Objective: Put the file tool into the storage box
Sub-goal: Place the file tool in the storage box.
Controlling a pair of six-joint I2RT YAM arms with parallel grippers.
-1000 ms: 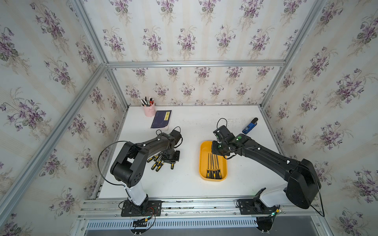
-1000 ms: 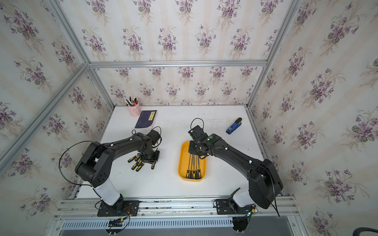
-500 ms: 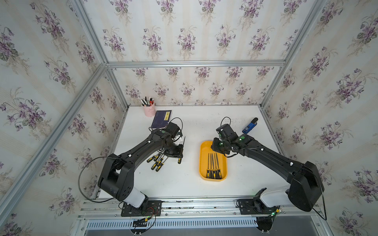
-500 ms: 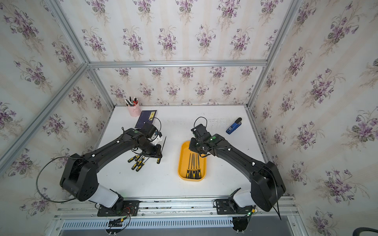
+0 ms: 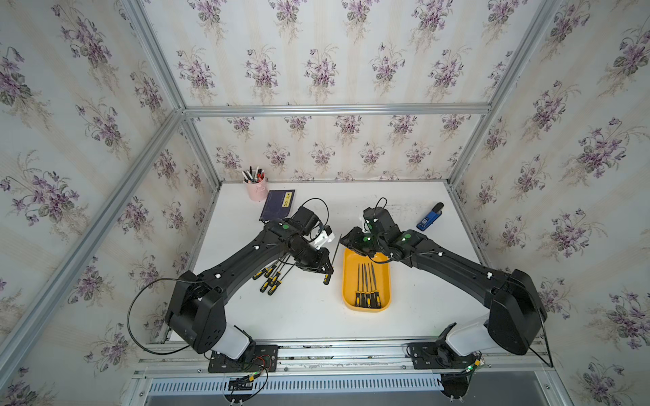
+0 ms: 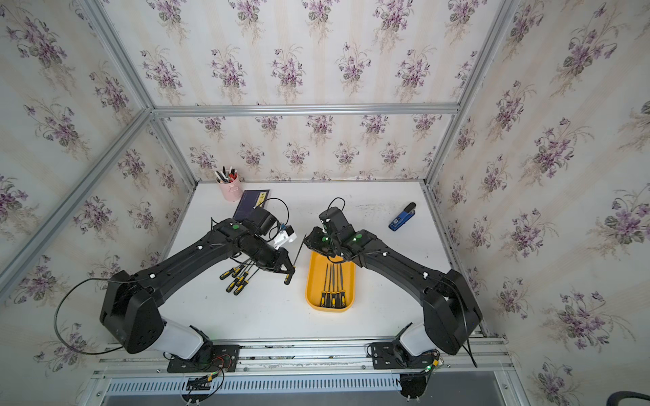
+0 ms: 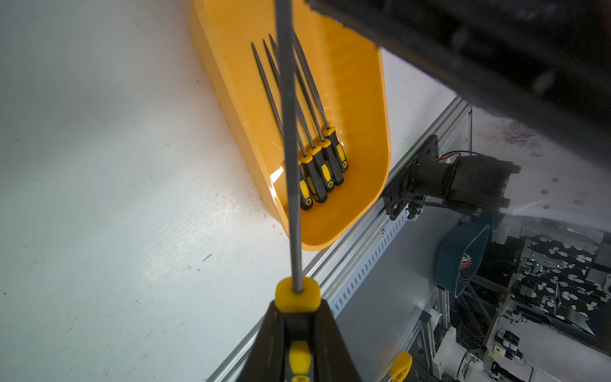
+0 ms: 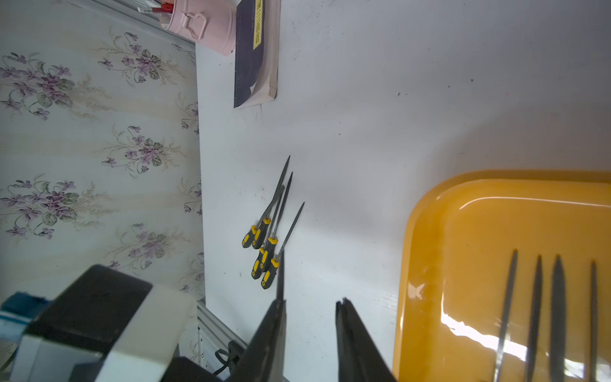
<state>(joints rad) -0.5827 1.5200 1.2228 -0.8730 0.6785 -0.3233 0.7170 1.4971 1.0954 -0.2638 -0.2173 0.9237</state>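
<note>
**One file held by its handle, right jaws waiting spread**

In both top views, just left of centre, the left jaws are pressed together on the black-and-yellow handle of one file [image 5: 333, 258]. It is held off the worktop [image 5: 302, 316], handle low, with its thin steel blade slanting up toward the right jaws. Those hang over the far end of the yellow tray [image 6: 310, 281]. Five files [image 5: 365, 288] lie side by side in the tray. A loose bunch [image 6: 236, 279] lies on the worktop under the left arm.

In the left wrist view the jaws pinch the handle just behind its yellow collar. The blade runs straight out above the tray and the five files in it, and its tip leaves the frame.

In the right wrist view the right jaws stand spread with nothing between them. The blade tip lies against or just beside one finger [image 8: 272, 320]; I cannot tell whether they touch. The tray sits close beside the jaws.

The file looks light, stiff and slim. Its bare blade is hard and narrow, so a pinch there would probably let it pivot or slide. The thicker, grippier handle seems the safer hold. The tray is only slightly longer than the files, so this one likely has to go in lengthwise beside the others.
</note>
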